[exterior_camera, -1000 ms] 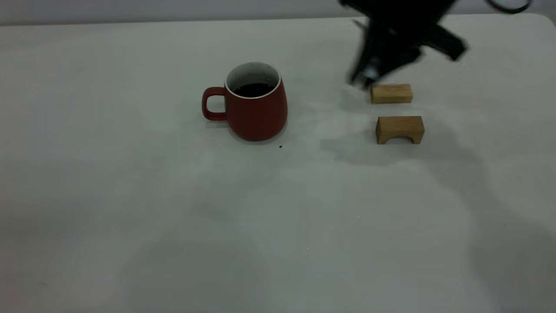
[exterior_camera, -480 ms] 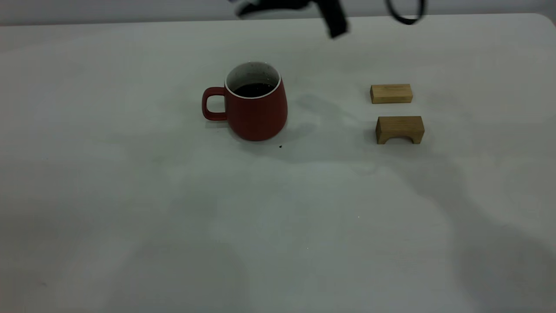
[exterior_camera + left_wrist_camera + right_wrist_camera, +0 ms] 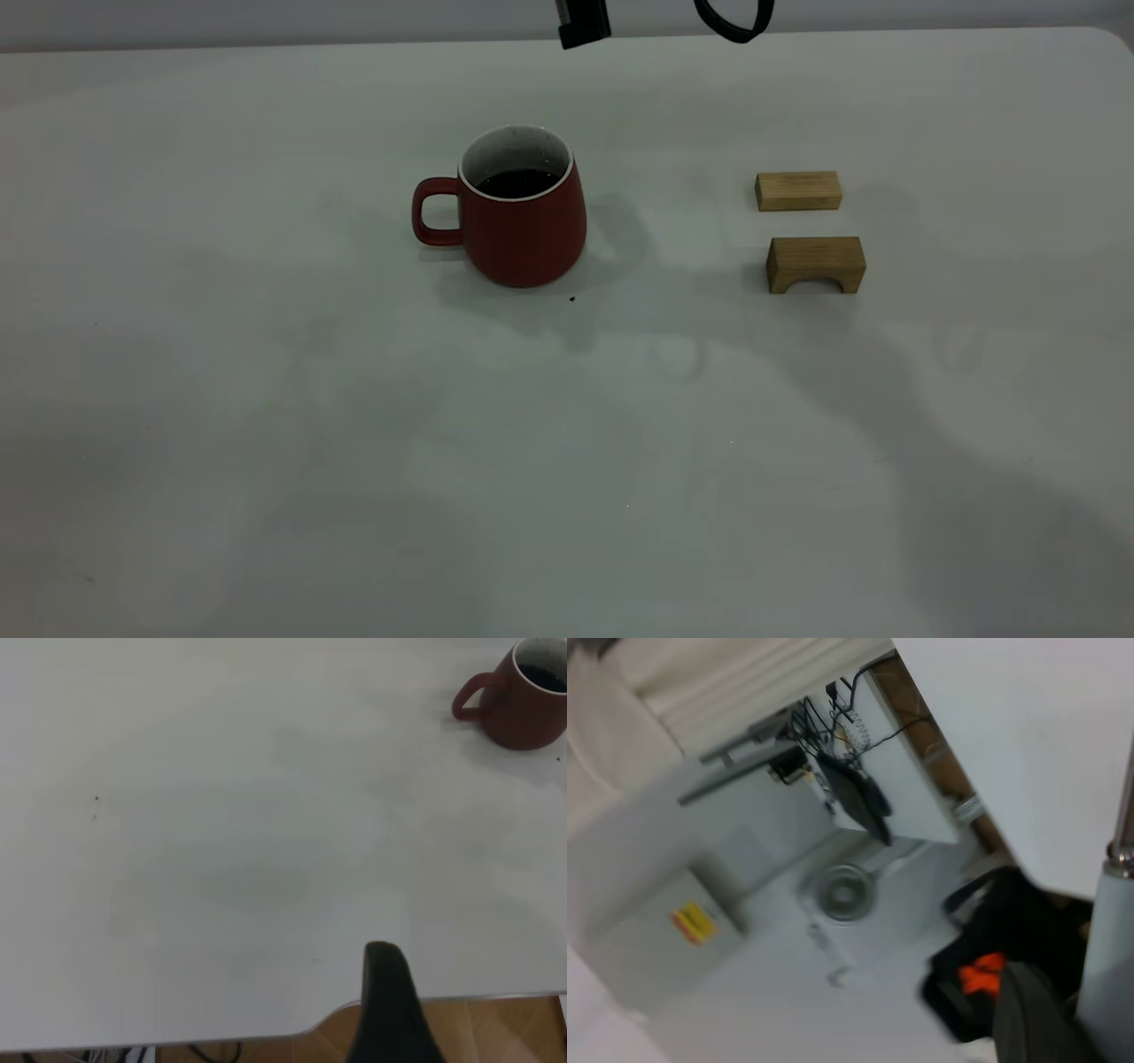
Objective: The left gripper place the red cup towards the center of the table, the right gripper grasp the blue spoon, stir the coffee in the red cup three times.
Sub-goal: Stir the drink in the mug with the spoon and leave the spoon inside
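The red cup (image 3: 523, 213) stands upright near the middle of the table (image 3: 266, 443), handle to the left, with dark coffee (image 3: 518, 182) inside. It also shows far off in the left wrist view, as the red cup (image 3: 524, 695). My left gripper (image 3: 390, 1010) hangs over the table's edge, well away from the cup. My right gripper (image 3: 1079, 997) is raised high and shut on the blue spoon (image 3: 1109, 948), whose metal neck (image 3: 1123, 828) juts beyond it. Only a black piece of the right arm (image 3: 585, 22) shows at the top of the exterior view, behind the cup.
Two tan wooden blocks lie right of the cup: a flat one (image 3: 797, 190) and an arched one (image 3: 815, 264). A black cable loop (image 3: 733, 25) hangs at the top. A small dark speck (image 3: 571, 299) lies by the cup's base.
The right arm has gone from the flat wooden block up and to the left, almost out of the top of the exterior view. Cup and blocks have not moved.
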Motion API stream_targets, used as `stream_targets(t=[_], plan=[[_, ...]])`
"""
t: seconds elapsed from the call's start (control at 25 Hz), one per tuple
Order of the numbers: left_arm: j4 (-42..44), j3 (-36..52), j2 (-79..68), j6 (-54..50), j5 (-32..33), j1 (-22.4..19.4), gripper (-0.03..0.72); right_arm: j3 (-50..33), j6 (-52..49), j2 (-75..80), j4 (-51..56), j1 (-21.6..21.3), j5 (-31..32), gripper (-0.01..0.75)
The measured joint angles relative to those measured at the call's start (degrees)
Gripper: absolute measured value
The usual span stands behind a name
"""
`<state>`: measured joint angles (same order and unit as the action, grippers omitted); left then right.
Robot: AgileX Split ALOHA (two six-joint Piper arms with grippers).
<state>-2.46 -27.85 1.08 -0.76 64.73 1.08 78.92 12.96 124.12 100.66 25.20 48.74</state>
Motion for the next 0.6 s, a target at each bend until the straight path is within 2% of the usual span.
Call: stream_targets(t=[0.2, 0.44, 0.6], plan=[[0.00, 0.00, 0.00, 0.00, 0.00, 0.00, 0.554, 0.79, -17.57, 1.14, 0.05, 0.00, 0.00, 0.124], [0.00, 0.00, 0.00, 0.00, 0.00, 0.00, 0.554, 10.02, -38.13, 9.71, 0.05, 0.00, 0.18, 0.124], [0.00, 0.00, 0.00, 0.00, 0.00, 0.00, 0.554, 12.78, -49.63, 13.78, 0.10, -0.43, 0.24, 0.124]])
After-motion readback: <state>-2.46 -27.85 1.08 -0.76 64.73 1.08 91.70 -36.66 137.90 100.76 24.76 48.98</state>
